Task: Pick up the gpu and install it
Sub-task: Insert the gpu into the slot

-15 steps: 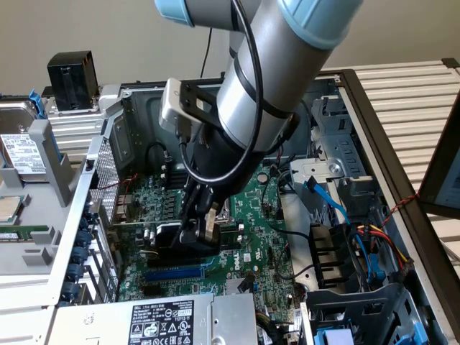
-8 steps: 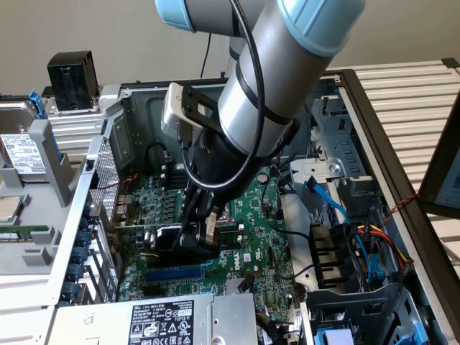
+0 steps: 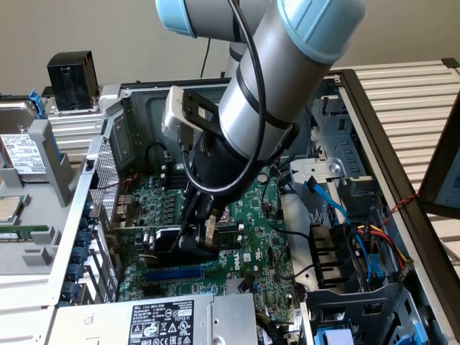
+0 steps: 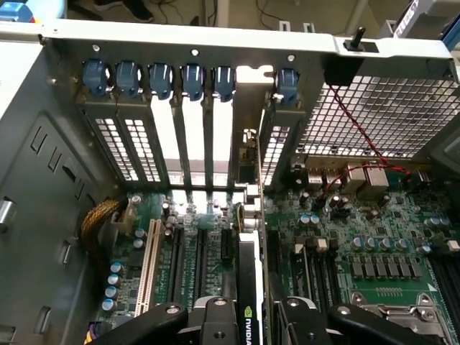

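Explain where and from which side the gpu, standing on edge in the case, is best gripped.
Pinch the gpu across its two flat faces at the cooler block, coming from above. It stands on edge over the motherboard, so only its upper edge is free; the end effector straddles it.

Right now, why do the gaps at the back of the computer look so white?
Wrist view: light from behind pours through the slot openings and bleaches them white, while the gpu in the pincer looks dark. Exterior view: the arm shades the motherboard beneath it.
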Tool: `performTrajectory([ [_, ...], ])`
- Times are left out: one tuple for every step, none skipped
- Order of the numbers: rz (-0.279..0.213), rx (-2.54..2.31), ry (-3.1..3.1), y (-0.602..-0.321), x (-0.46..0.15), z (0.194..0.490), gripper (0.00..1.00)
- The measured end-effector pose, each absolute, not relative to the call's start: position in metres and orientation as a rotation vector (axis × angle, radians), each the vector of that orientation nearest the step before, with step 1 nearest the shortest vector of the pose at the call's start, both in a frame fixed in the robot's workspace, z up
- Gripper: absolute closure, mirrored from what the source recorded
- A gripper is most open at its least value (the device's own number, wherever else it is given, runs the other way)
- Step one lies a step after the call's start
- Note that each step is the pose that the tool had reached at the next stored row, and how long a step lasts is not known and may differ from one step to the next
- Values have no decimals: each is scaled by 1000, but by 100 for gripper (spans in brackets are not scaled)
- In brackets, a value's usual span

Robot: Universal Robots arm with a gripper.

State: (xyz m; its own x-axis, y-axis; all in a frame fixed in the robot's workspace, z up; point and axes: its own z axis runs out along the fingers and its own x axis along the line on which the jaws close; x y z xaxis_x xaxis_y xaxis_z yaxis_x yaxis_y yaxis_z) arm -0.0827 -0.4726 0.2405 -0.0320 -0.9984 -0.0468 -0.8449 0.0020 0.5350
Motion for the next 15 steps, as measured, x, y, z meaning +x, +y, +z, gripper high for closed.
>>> performTrajectory([
  [-610, 1902, -1938, -473, -83, 240, 73],
  [-609, 1901, -1938, -473, -83, 239, 73],
  [-607, 1900, -1938, -473, -83, 239, 73],
  [-605, 1899, -1937, -473, -83, 238, 73],
  [-603, 1898, -1937, -473, -83, 238, 73],
  [-601, 1896, -1937, -472, -83, 238, 73],
  [-599, 1895, -1937, -472, -83, 238, 73],
  [-598, 1895, -1937, -472, -83, 238, 73],
  [-597, 1895, -1937, -472, -83, 238, 73],
  [-597, 1895, -1938, -472, -83, 238, 73],
  [-597, 1895, -1938, -472, -83, 238, 73],
  [-597, 1895, -1938, -472, -83, 238, 73],
  [-597, 1895, -1938, -472, -83, 238, 73],
  [-597, 1895, -1938, -472, -83, 237, 73],
  [-597, 1895, -1938, -472, -83, 237, 73],
])
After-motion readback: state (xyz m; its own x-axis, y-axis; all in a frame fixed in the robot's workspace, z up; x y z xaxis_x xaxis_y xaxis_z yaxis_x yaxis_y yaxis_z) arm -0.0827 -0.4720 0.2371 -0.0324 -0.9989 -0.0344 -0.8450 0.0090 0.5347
